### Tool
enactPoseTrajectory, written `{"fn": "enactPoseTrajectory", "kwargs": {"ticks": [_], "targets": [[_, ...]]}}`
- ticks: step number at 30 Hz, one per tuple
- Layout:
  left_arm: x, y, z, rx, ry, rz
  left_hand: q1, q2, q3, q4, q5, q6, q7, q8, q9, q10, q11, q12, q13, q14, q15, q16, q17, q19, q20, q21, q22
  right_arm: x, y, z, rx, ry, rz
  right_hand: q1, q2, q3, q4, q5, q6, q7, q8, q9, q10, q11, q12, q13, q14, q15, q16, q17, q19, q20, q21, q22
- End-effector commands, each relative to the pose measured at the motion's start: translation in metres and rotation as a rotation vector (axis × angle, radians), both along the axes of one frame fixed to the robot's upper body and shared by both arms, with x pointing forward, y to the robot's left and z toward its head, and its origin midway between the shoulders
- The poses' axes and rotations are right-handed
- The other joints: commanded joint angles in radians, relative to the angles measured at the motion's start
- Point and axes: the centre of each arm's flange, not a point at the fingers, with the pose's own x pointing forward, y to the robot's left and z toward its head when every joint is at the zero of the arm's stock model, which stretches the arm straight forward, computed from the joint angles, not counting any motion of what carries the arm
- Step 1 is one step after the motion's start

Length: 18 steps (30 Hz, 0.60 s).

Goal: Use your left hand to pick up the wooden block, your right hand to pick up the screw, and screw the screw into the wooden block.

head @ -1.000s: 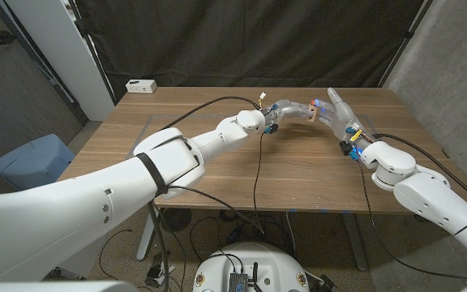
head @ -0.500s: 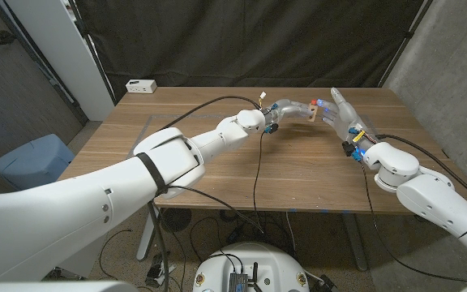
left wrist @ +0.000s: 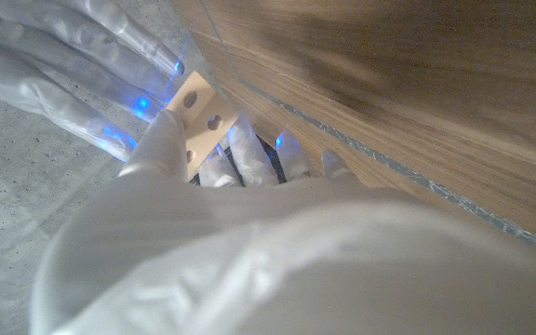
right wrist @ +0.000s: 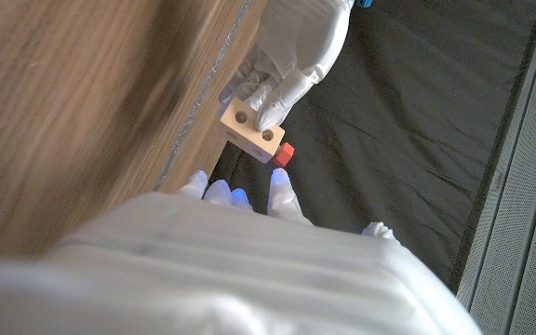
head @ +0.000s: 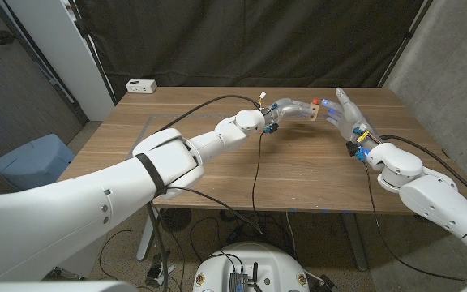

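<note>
Fingers of the left hand [head: 286, 108] pinched the wooden block [head: 310, 111] clear of the table [head: 217, 174], holes facing out. Just beyond its fingertips, the right hand [head: 347, 115] stood with fingers spread, holding nothing. A red screw [right wrist: 285, 154] sat in the block's end. Both pieces looked light, stiff and smooth; the screw's small head seemed the place to pinch.

Pale unfinished wooden block [right wrist: 250, 129], matt; red glossy screw [right wrist: 285, 154]; smooth grained wood table [head: 217, 166].
</note>
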Motion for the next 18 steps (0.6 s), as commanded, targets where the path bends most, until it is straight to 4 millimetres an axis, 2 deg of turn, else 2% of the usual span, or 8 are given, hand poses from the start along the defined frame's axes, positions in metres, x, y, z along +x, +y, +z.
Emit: {"fn": "enactPoseTrajectory", "kwargs": {"ticks": [1,16,18], "targets": [[-0.002,0.001,-0.002,0.001,-0.013,-0.022,0.004,0.011,0.019,0.013,0.004,0.026,-0.009,0.012,0.003,0.001,0.002,0.003,0.002,0.012,-0.068,0.001,0.002,0.01,0.002,0.001,0.004,0.007,-0.007,0.001,0.01,0.005,-0.006,0.001,0.007,0.002,0.008,0.004,-0.009,-0.007,-0.004,0.001,-0.155,-0.006,-0.002,0.002,-0.199,-0.004,0.004,0.003,0.0,0.003,0.004,0.001],[0.001,0.002,0.0,0.005,0.001,-0.003,0.005,0.01,0.019,0.013,0.004,0.026,-0.009,0.011,0.003,0.001,-0.001,0.003,0.002,0.011,-0.07,0.001,0.002,0.01,0.002,0.001,0.004,0.022,-0.004,0.006,0.016,0.004,0.007,-0.003,0.002,-0.002,0.011,0.004,-0.018,-0.018,-0.004,0.001,-0.163,-0.008,-0.003,0.002,-0.205,-0.003,0.003,0.005,-0.01,0.008,0.001,0.001],[0.001,0.002,0.0,0.006,0.002,0.001,0.005,0.01,0.019,0.012,0.005,0.026,-0.009,0.011,0.003,0.001,0.006,0.003,0.002,0.01,-0.069,0.001,0.002,0.01,0.001,0.001,0.004,0.025,-0.002,0.007,0.017,0.004,0.013,-0.004,0.001,-0.002,0.012,0.004,-0.017,-0.018,-0.003,0.001,-0.164,-0.008,-0.004,0.002,-0.206,-0.003,0.003,0.005,-0.011,0.008,0.001,0.001]]}}
